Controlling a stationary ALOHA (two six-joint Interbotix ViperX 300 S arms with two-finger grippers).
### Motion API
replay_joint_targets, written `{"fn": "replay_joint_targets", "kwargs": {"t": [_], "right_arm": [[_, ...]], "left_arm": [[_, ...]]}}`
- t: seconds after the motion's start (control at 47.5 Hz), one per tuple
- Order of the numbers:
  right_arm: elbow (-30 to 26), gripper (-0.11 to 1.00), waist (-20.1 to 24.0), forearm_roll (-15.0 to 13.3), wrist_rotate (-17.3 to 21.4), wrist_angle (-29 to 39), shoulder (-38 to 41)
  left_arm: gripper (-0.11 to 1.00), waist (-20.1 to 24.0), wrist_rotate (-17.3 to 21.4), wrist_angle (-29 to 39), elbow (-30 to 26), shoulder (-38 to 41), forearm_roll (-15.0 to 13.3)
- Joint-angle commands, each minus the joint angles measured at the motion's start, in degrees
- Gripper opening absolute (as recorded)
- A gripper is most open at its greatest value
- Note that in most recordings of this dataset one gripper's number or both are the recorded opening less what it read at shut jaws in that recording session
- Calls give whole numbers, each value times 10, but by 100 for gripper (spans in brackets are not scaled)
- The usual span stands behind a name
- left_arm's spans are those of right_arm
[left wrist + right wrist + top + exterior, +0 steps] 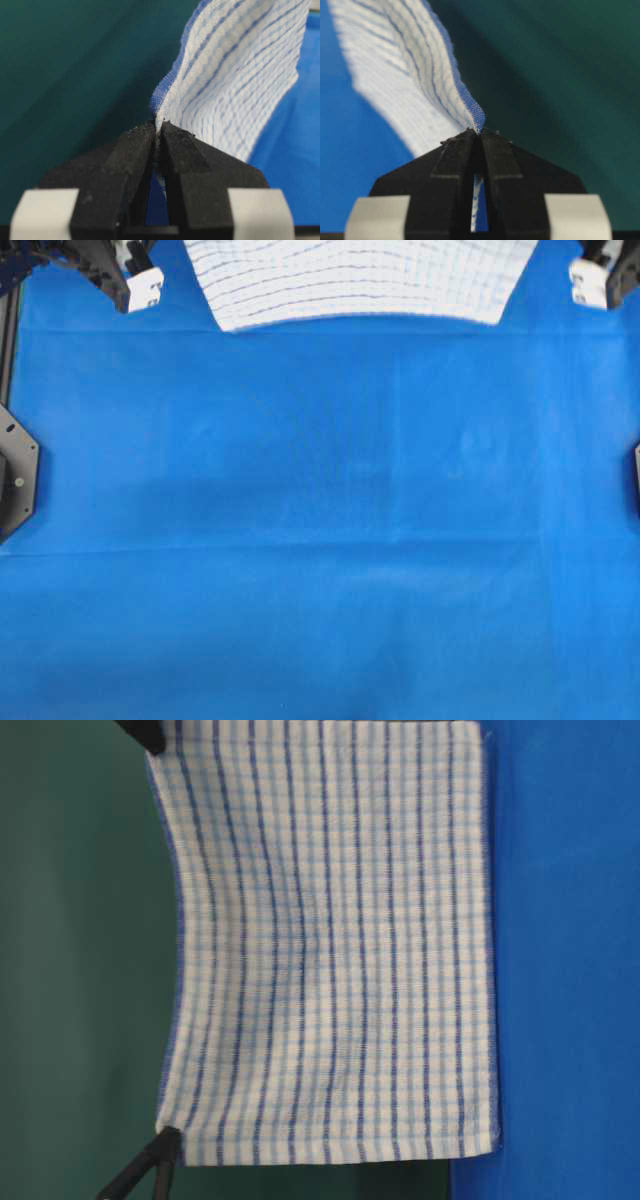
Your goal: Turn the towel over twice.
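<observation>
Smooth blue table covering (320, 540) under woven striped towel (330, 950) hanging rectangular

The towel (330, 950) is coarse woven cloth, the table covering (320, 540) smooth matt fabric, the claws' fingers (135, 165) matt black plastic

Overhead cam looks straight down on the plain blue table covering (320, 540); the table-level cam sits sideways, close to the hanging white blue-striped woven towel (330, 950). Both wrist cams stare along their fingers at its pinched corners.
</observation>
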Motion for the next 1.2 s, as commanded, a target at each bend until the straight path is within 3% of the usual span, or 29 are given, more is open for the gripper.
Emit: {"fn": "replay_joint_targets", "kwargs": {"t": [0.0,0.252,0.463,0.631,0.904,1.178], "right_arm": [[4,5,22,3,11,13,-11],[51,5,103,3,43,32,-21],[72,5,192,3,83,32,-24],[84,5,267,3,118,25,-15],[110,5,360,3,178,-7,40],[112,5,434,3,221,-33,127]], "left_arm": [[3,-17,1,19,-5,-7,-1],[3,-97,-3,103,10,-13,-1],[3,-176,-37,134,37,-23,-1],[3,-241,-40,160,50,-19,-1],[3,-321,-45,151,83,17,-2],[3,-377,-103,91,104,79,-3]]}}
